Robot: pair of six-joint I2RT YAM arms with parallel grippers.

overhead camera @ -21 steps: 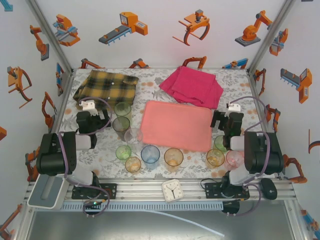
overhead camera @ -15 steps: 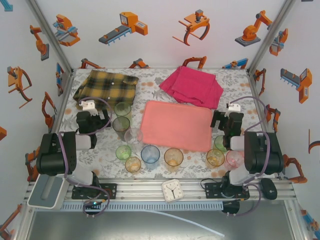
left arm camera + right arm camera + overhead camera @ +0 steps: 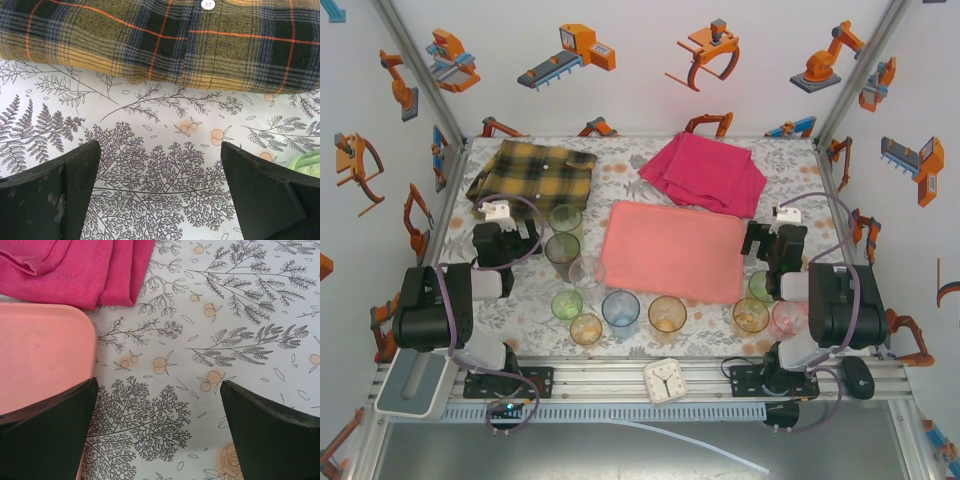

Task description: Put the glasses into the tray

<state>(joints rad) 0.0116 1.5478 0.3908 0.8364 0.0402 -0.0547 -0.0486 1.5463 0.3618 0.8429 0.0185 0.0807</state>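
Several small tinted glasses stand on the table in front of and left of the salmon-pink tray (image 3: 672, 250). Among them are a green one (image 3: 565, 218), a grey one (image 3: 562, 250), a blue one (image 3: 620, 309), an amber one (image 3: 667, 314) and a pink one (image 3: 789, 318). The tray holds nothing. My left gripper (image 3: 505, 240) (image 3: 160, 190) is open over bare tablecloth, left of the green and grey glasses; a green rim (image 3: 307, 162) peeks in beside its right finger. My right gripper (image 3: 770, 243) (image 3: 157, 430) is open and empty beside the tray's right edge (image 3: 40, 350).
A yellow-black plaid cloth (image 3: 532, 175) (image 3: 160, 40) lies at the back left. A magenta cloth (image 3: 705, 172) (image 3: 75, 270) lies behind the tray. A small white clock (image 3: 666, 380) sits on the front rail. White walls close in the sides.
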